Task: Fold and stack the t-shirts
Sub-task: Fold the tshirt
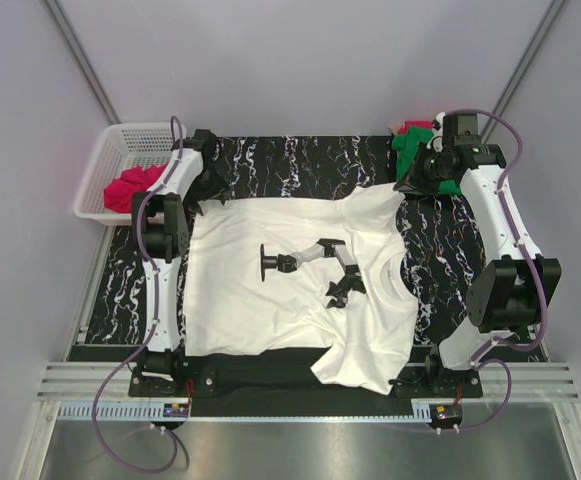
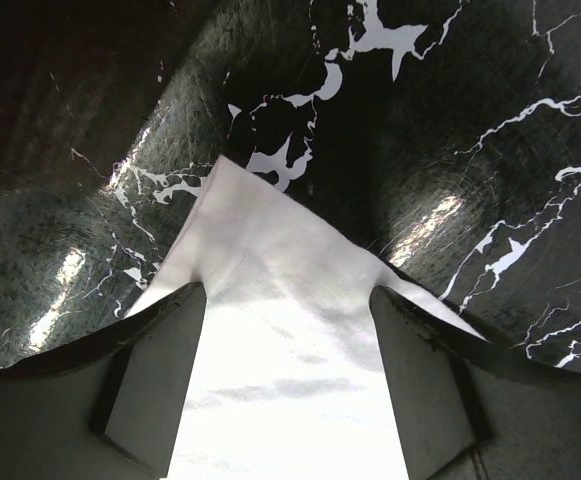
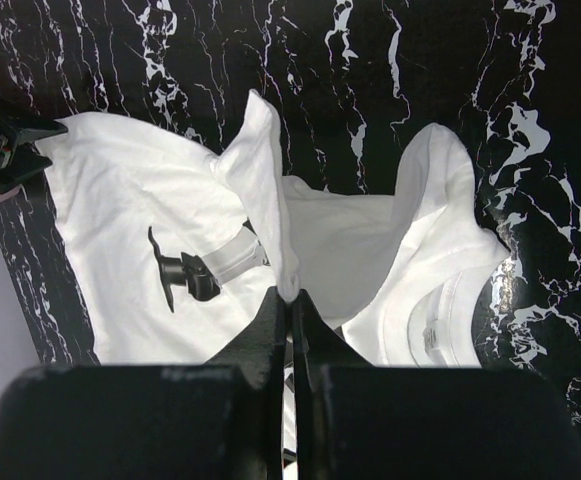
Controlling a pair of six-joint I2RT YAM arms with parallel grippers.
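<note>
A white t-shirt (image 1: pixel 270 300) lies spread on the black marbled mat, with a black and grey robot-arm print (image 1: pixel 310 262) on its middle. My left gripper (image 1: pixel 210 192) is at the shirt's far left corner. In the left wrist view it (image 2: pixel 285 292) stands open, its fingers (image 2: pixel 160 380) on either side of that white corner (image 2: pixel 270 230), which lies flat on the mat. My right gripper (image 1: pixel 408 185) is at the far right, shut on a raised fold of the white shirt (image 3: pixel 270 180), pinched at the fingertips (image 3: pixel 290 296). A green t-shirt (image 1: pixel 408 148) lies bunched behind the right gripper. A pinkish-red t-shirt (image 1: pixel 133 186) lies in the basket.
A white plastic basket (image 1: pixel 120 140) stands off the mat's far left corner. The shirt's collar with its label (image 3: pixel 432 330) faces right. Grey walls close in the back and sides. The shirt's near right sleeve (image 1: pixel 355 370) hangs over the mat's front edge.
</note>
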